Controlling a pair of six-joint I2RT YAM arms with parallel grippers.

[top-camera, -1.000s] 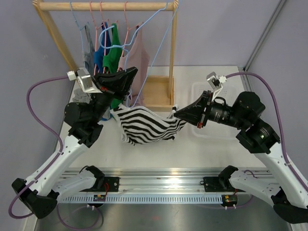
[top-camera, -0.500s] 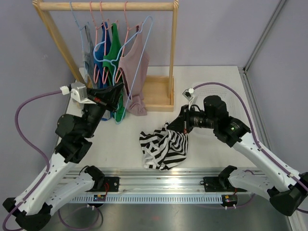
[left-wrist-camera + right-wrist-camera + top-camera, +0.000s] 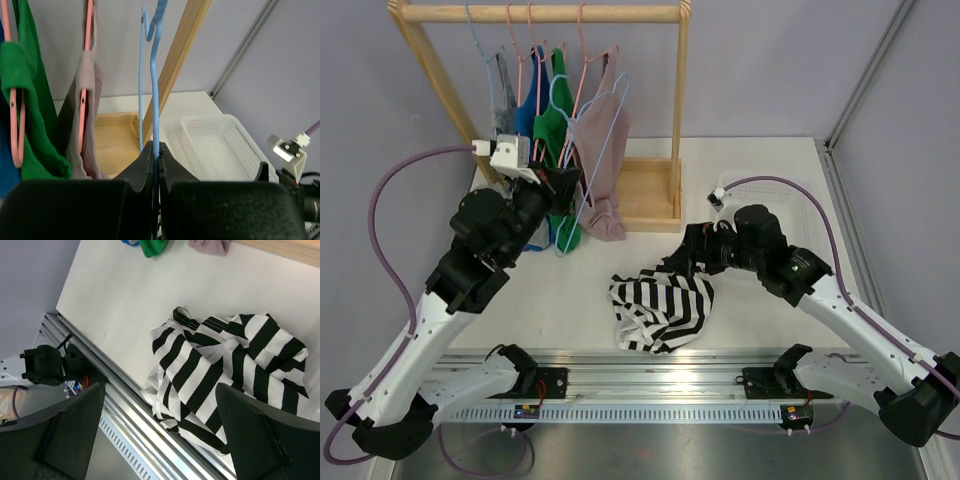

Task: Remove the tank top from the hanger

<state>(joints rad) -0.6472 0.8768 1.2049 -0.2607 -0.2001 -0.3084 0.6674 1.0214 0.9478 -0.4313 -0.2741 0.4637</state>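
pinching the blue hanger (image 3: 155, 100) between fingers pressed tight together, the left pincer (image 3: 156, 152) holds it upright just beside the hanging garments (image 3: 555, 120) on the wooden rack (image 3: 535, 13). the right pincer (image 3: 160, 386) stands spread wide. the striped tank top (image 3: 660, 308) lies crumpled on the table (image 3: 570, 300) directly beneath its fingertips, well apart from the left pincer.
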